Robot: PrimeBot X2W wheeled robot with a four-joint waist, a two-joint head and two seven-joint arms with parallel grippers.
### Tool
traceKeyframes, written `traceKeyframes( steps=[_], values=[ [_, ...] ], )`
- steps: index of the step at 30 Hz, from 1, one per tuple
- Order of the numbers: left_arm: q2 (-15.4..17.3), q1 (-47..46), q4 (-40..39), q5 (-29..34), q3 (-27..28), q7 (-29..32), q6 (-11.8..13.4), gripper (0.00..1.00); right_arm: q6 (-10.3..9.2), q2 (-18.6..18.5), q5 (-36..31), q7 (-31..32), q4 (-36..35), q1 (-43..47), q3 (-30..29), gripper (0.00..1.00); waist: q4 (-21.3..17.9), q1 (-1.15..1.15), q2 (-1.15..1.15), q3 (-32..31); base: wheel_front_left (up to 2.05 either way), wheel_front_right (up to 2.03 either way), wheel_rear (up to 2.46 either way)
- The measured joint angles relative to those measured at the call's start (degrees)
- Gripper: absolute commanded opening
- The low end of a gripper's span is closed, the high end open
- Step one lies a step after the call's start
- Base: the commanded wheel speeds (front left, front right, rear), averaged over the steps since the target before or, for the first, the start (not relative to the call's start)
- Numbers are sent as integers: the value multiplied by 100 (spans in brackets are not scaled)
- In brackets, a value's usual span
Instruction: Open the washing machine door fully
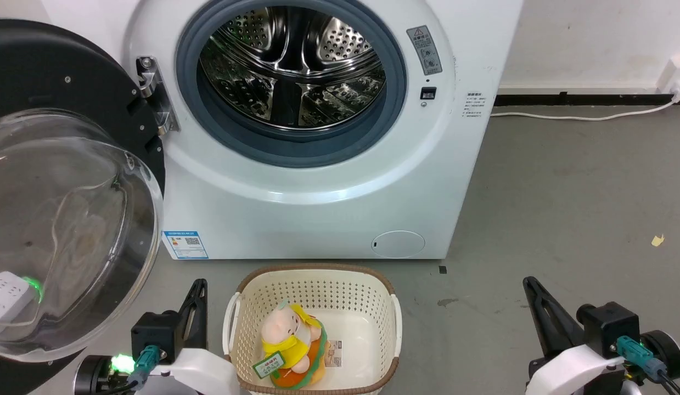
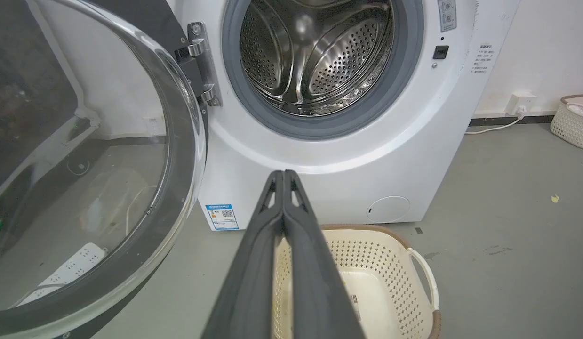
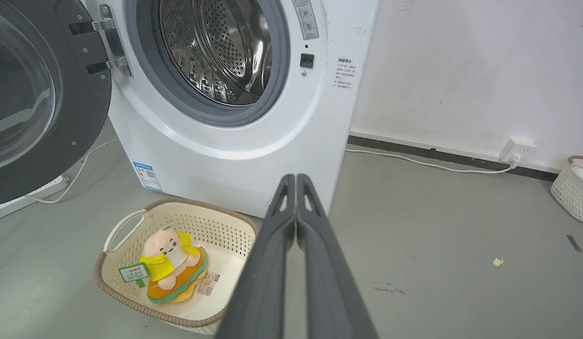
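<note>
one washing machine (image 1: pixel 318 219) | one washing machine door (image 1: pixel 43 71) | two baskets: near basket (image 3: pixel 211 226), far basket (image 3: pixel 566 197) | one plush toy (image 1: pixel 293 340) | one power strip (image 3: pixel 27 200) | one wall socket (image 3: pixel 517 148)

washing machine door (image 1: pixel 43 66): glossy black plastic rim, clear smooth glass at centre | washing machine (image 1: pixel 318 219): smooth glossy white shell | drum (image 1: pixel 290 66): shiny perforated steel | door seal (image 1: pixel 296 151): matt grey rubber | basket (image 1: pixel 318 291): cream perforated plastic, brown woven-look rim | toy (image 1: pixel 290 340): soft plush cloth | floor (image 1: pixel 565 192): matt grey, scuffed
</note>
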Motion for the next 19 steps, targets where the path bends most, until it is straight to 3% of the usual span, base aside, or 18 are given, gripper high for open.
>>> traceKeyframes(
  steps=[19],
  values=[
    [-3, -1, 0, 0, 8, 0, -5, 0, 0, 2, 0, 2, -1, -7, 0, 0, 0, 0, 0, 0, 0, 0, 0]
  ],
)
